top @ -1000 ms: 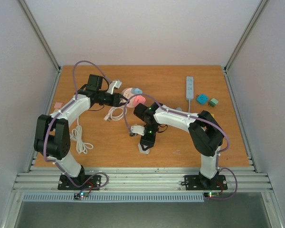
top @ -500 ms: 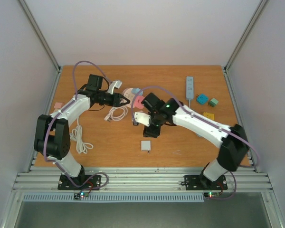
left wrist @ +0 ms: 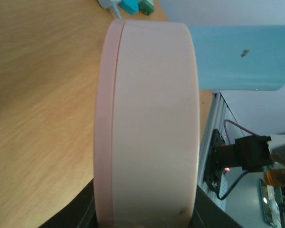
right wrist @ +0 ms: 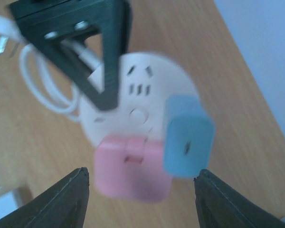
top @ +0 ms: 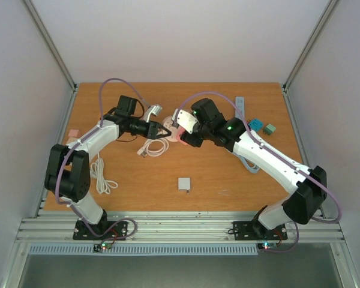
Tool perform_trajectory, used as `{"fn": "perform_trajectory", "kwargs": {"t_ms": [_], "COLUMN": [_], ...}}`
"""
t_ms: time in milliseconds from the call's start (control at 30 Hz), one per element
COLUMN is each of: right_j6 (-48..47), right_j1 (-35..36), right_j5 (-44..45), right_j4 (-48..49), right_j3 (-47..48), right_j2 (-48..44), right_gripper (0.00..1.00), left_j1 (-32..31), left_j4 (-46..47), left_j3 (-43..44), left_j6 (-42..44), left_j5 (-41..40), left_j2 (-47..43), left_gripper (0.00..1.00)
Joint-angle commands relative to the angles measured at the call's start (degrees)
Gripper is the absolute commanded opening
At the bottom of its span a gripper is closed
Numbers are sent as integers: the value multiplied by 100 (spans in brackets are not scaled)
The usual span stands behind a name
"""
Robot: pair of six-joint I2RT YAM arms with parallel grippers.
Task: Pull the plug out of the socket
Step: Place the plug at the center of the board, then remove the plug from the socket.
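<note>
A round white socket [right wrist: 137, 99] is held up above the wooden table, with a pink plug [right wrist: 130, 173] and a light blue plug [right wrist: 187, 135] standing in its face. My left gripper [left wrist: 145, 219] is shut on the socket's rim [left wrist: 152, 128], and its black fingers [right wrist: 95, 61] show from above. The blue plug [left wrist: 237, 57] sticks out sideways in the left wrist view. My right gripper [right wrist: 142, 173] hovers open above both plugs, touching neither. In the top view the right gripper [top: 186, 135] covers most of the socket [top: 169, 123], beside the left gripper [top: 163, 131].
A small grey plug [top: 184, 183] lies loose near the table's front middle. A coiled white cable [top: 153, 147] sits beside the socket. A white power strip [top: 240, 105] and teal blocks [top: 255, 125] are at the back right. More white cord [top: 101, 174] lies at the left.
My right arm left the grey plug on the table, opened, and swung up and back to hover over the socket. The left gripper shifted slightly right with the socket.
</note>
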Motion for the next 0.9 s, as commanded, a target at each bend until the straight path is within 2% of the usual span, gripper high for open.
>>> {"fn": "perform_trajectory", "kwargs": {"t_ms": [0, 133, 300, 533, 633, 700, 867], "right_j6": [183, 213, 170, 59, 141, 186, 260], "right_j1": [11, 16, 6, -24, -119, -178, -283], "right_j5": [609, 813, 817, 900, 791, 688, 373], "right_j4": [780, 1019, 1065, 1125, 1049, 971, 776], "right_j3": [130, 59, -158, -471, -459, -426, -350], "right_j2": [218, 362, 421, 308, 344, 357, 295], "right_gripper": [62, 60, 51, 53, 50, 42, 11], "left_j1": [-188, -315, -361, -359, -353, -351, -352], "left_j4": [-5, -190, -253, -214, -234, -250, -255], "left_j3": [208, 284, 331, 327, 316, 325, 340], "left_j6": [345, 593, 646, 611, 634, 657, 666], "left_j5": [604, 697, 776, 748, 741, 728, 575], "left_j2": [84, 166, 199, 237, 239, 239, 245], "left_gripper": [1, 0, 0, 0, 0, 0, 1]}}
